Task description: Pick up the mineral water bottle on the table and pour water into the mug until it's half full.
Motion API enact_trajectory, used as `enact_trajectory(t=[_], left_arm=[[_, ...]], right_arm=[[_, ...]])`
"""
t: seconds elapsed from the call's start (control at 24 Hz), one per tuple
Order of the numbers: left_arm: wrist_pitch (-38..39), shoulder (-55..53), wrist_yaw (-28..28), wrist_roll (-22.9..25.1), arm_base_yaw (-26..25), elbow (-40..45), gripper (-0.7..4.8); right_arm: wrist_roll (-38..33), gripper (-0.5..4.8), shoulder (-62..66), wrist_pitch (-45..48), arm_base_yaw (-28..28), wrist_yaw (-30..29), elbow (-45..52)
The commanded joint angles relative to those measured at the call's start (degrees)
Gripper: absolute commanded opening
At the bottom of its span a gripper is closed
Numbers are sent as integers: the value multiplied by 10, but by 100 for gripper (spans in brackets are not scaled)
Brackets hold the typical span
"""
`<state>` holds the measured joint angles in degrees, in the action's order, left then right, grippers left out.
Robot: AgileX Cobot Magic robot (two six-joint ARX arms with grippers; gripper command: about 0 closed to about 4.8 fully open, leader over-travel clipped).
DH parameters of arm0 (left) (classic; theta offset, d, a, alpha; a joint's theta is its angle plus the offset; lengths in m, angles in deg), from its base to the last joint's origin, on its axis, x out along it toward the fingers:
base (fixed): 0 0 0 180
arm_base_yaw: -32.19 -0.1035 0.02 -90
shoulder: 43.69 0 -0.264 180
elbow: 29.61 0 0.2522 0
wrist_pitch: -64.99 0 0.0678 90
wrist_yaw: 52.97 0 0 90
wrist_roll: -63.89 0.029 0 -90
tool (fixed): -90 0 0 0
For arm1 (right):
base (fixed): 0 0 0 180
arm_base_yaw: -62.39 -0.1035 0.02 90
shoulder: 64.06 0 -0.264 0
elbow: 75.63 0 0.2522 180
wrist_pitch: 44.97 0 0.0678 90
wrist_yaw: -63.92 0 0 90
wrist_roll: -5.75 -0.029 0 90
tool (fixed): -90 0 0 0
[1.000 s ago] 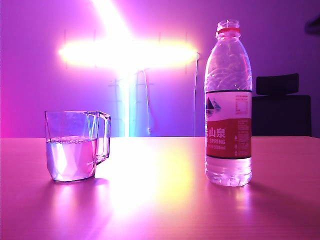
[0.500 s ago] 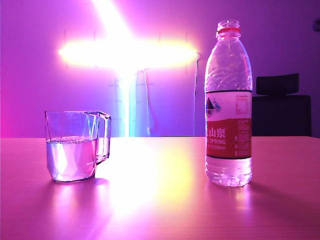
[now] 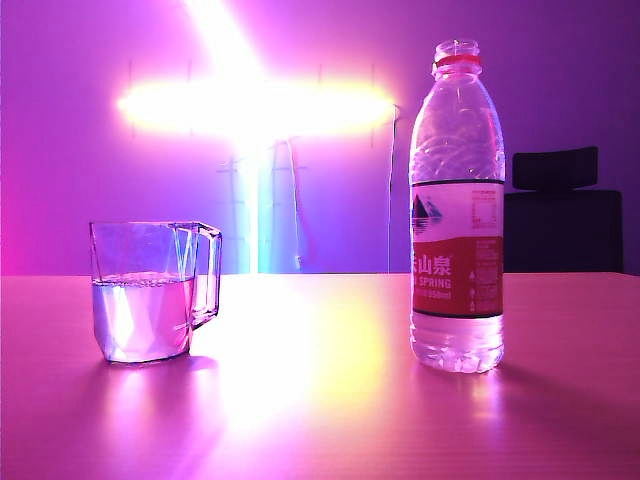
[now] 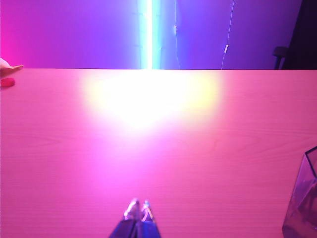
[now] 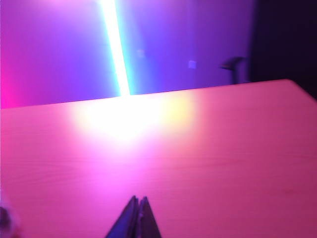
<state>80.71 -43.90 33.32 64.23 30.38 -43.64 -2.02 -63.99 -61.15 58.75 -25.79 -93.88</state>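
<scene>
The mineral water bottle [image 3: 457, 210] stands upright on the table [image 3: 320, 400], toward the right side of the exterior view. It has no cap on its open mouth and is held by nothing. It is tall clear ribbed plastic with a red neck ring and a white-and-red label reading "SPRING" under Chinese characters; a little water [image 3: 457, 345] shows near its base. Well apart from it, toward the table's left side, stands the mug [image 3: 150, 290], a short faceted clear glass tapering to its base, its squared handle turned toward the bottle. Liquid fills it to roughly the middle. Nothing lies on the bare tabletop between the two.

The table is smooth wood with faint grain, tinted pink-purple, with a broad yellowish glare down its middle. Behind the far edge a bright light strip [image 3: 250, 105] glows on the wall, and a dark chair [image 3: 560, 215] sits behind the bottle.

The left gripper [image 4: 138, 210] hangs low over the near part of the table, fingers pressed together and empty, with a corner of the mug [image 4: 302, 203] off to one side. A small red object [image 4: 7, 82] lies at the table's far edge. The right gripper [image 5: 137, 202] is likewise clenched on nothing above bare tabletop.
</scene>
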Motion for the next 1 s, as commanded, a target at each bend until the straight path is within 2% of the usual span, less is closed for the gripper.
enact_trajectory(t=[0.04,0.08,0.17,0.42,1.0], left_arm=[[-7,-1,-2,-2,0,-2,-2],[-7,-1,-2,-2,0,-2,-2],[-7,-1,-2,-2,0,-2,-2],[-7,-1,-2,-2,0,-2,-2],[-7,-1,-2,-2,0,-2,-2]], right_arm=[[3,-1,0,75,102,-94,25],[3,-1,0,96,135,-131,34],[3,-1,-1,115,154,-143,42],[8,-1,-1,117,118,-61,45],[25,-1,-1,112,40,-2,45]])
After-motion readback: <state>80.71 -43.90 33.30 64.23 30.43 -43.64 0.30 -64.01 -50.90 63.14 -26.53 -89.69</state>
